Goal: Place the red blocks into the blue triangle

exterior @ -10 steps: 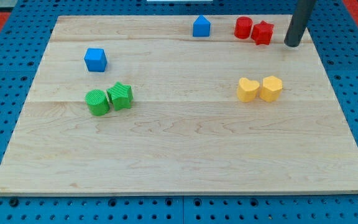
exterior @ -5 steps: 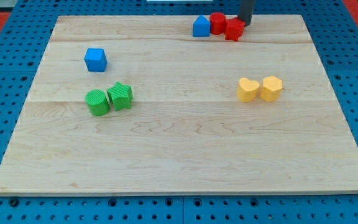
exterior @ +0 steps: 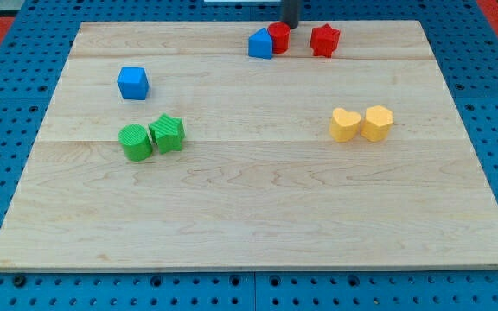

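The pale wooden board (exterior: 249, 199) lies on a blue pegboard table (exterior: 7, 285); the straight dark rod enters at the board's twelve o'clock edge, and my tip (exterior: 290, 26), a plain rod end with no jaws to spread or press, sits low at the table, just behind and to the right of the red cylinder block (exterior: 278, 38). That cylinder touches the blue house-shaped triangle block (exterior: 260, 43) at its nine o'clock, while the red star block (exterior: 324, 40) stands apart at the cylinder's three o'clock. Toward nine o'clock sit a blue cube (exterior: 133, 83), a green cylinder (exterior: 135, 142) and a green star block (exterior: 168, 133), the two green ones touching, and toward three o'clock a yellow heart block (exterior: 345, 124) touches a yellow hexagonal block (exterior: 377, 123).
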`<control>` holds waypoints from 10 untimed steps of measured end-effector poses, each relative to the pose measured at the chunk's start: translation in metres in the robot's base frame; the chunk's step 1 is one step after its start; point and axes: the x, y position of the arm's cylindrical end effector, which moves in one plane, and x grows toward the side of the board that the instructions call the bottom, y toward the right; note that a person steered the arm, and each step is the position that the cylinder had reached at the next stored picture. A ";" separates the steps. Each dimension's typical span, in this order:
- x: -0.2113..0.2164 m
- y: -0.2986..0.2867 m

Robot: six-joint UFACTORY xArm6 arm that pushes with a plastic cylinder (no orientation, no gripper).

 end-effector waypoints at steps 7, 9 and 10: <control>0.052 0.098; 0.076 0.011; 0.076 -0.001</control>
